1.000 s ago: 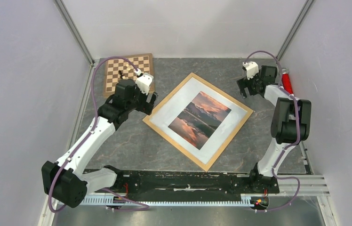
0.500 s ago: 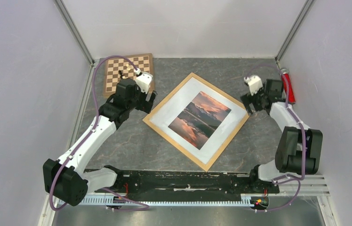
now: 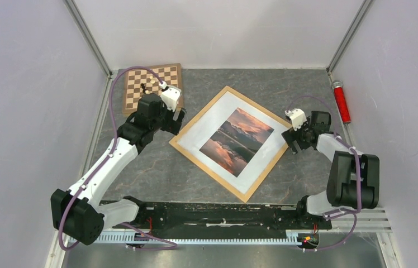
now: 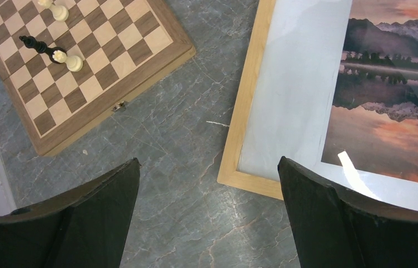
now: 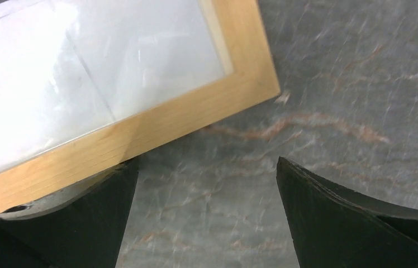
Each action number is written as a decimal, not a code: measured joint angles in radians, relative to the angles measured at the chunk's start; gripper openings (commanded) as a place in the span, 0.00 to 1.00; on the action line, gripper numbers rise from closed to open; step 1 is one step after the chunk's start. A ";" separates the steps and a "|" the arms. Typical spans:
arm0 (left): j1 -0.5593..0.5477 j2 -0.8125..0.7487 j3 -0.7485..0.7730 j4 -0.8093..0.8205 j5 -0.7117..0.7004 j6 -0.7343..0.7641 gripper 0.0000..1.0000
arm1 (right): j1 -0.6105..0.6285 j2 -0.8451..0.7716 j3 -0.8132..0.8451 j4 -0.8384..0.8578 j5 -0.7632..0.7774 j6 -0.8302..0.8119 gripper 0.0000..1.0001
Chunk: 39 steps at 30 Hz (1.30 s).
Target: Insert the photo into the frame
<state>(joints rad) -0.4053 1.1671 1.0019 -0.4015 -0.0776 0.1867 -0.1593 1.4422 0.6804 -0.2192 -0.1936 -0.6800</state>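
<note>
Photo point(image 3: 237, 142) lies flat inside the frame point(image 3: 209, 171), on the white mat and set in from the wooden border on every side. The frame rests on the grey table, turned like a diamond, with one corner toward the arm bases.

What has changed is the right arm. A second ago it was up by the red cylinder point(image 3: 341, 101), far-right of the frame. It has since swung in and down, and the right gripper point(image 3: 292, 142) now sits at the frame's right corner. Its wrist view shows that corner between wide-spread jaws that hold nothing. The left gripper point(image 3: 176, 123) has hardly moved. It hangs at the frame's left corner, on the chessboard point(image 3: 152, 84) side, also spread wide and empty. Neither photo nor frame has shifted.

I judge that placement looks essentially done, and that both arms are bracketing opposite corners to square or check the frame. The right wrist view shows a glossy sheen over the mat. I cannot tell whether that is glazing.

The photo's long axis runs from near-left to far-right across the frame, parallel to one pair of the frame's sides. Its orange sky end points to the frame's far-right side, and the orange cloud reflection points to the near-left side.
</note>
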 measured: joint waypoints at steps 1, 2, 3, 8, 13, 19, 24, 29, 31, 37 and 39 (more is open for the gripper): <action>0.000 -0.001 -0.002 0.000 -0.001 0.000 0.99 | 0.000 0.020 0.015 0.007 -0.003 0.005 0.98; 0.000 -0.003 -0.005 0.000 -0.002 0.000 0.99 | -0.001 0.049 0.035 0.026 -0.010 0.014 0.98; 0.000 -0.005 -0.008 0.000 -0.005 0.000 1.00 | -0.003 0.084 0.062 0.046 -0.016 0.028 0.98; 0.000 -0.015 -0.022 0.001 -0.027 0.000 1.00 | -0.003 0.265 0.219 0.138 -0.034 0.101 0.98; 0.008 -0.018 -0.027 0.005 -0.039 0.000 1.00 | -0.002 0.394 0.357 0.195 -0.031 0.181 0.98; 0.059 -0.024 -0.034 0.017 -0.046 -0.007 1.00 | -0.002 0.303 0.343 0.193 -0.011 0.216 0.98; 0.169 -0.049 -0.071 0.060 -0.013 -0.060 1.00 | -0.002 -0.017 0.274 0.158 -0.014 0.212 0.98; 0.256 -0.117 -0.133 0.107 0.032 -0.121 1.00 | -0.002 -0.266 0.188 0.100 -0.035 0.223 0.98; 0.277 -0.140 -0.144 0.127 0.058 -0.145 1.00 | -0.002 -0.342 0.121 0.076 -0.050 0.234 0.98; 0.340 -0.203 -0.220 0.218 0.158 -0.199 1.00 | -0.002 -0.551 -0.068 0.029 -0.100 0.250 0.98; 0.349 -0.214 -0.235 0.224 0.179 -0.212 1.00 | -0.002 -0.603 -0.092 0.030 -0.104 0.250 0.98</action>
<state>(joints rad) -0.0559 0.9527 0.7673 -0.1772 0.1017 -0.0257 -0.1608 0.8394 0.5884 -0.1894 -0.2977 -0.4297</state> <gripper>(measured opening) 0.995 0.979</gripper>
